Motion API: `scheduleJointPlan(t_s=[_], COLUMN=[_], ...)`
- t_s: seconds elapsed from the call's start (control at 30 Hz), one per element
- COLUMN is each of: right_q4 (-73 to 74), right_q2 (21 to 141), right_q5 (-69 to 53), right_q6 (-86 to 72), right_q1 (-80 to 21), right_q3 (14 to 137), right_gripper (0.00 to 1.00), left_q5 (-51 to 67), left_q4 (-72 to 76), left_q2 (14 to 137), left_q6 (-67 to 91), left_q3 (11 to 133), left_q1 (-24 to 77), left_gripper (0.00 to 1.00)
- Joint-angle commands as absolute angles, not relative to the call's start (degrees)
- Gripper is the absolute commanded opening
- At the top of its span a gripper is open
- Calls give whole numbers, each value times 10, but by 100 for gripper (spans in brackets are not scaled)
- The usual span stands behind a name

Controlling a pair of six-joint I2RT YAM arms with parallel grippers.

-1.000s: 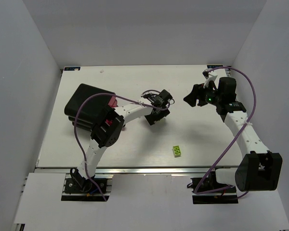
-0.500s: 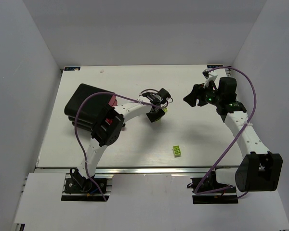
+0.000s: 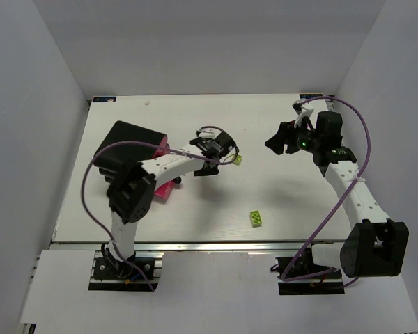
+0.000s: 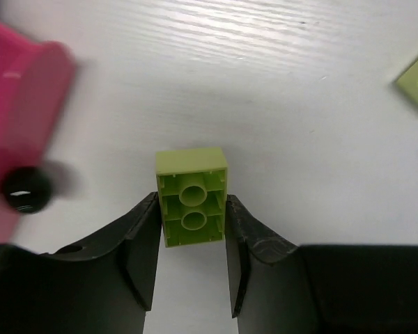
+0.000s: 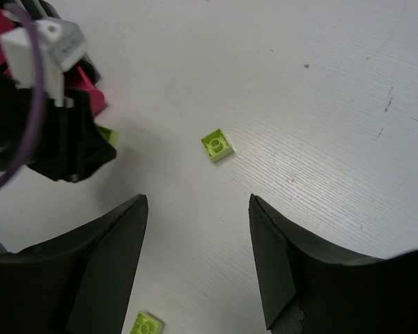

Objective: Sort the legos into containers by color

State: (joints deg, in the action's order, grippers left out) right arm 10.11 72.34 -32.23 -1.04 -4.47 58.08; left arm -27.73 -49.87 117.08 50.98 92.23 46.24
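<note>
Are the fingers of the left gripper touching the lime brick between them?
Touching. The left wrist view shows both fingers pressed against the sides of the lime brick, with no gap.

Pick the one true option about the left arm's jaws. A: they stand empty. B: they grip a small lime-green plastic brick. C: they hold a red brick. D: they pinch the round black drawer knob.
B: the left wrist view shows the small lime-green plastic brick pressed on both sides by the left arm's jaws, its hollow underside facing the camera.
</note>
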Motion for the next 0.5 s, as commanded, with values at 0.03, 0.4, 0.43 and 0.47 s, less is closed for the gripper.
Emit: scheduleJointPlan(t_s=[0.03,0.4,0.43,0.47], right_q4=[76,73,73,72], right_q2=[713,721,722,722], right_q5=[-337,-347,-347,-348], right_q6=[-3,-5,-5,-5], right_q1=[-41,-43,-40,-41], right_q3=[583,577,577,577], right_gripper=[65,64,64,64], left_q5=[-364,-530,-540,-559], left_q4=[-495,-572,-576,-580], left_q2=[1023,1012,1019,1028], left_q6=[371,314,316,316], left_q3=[832,793,794,795], left_q1=[454,454,454,454], left_gripper=[1,4,4,4])
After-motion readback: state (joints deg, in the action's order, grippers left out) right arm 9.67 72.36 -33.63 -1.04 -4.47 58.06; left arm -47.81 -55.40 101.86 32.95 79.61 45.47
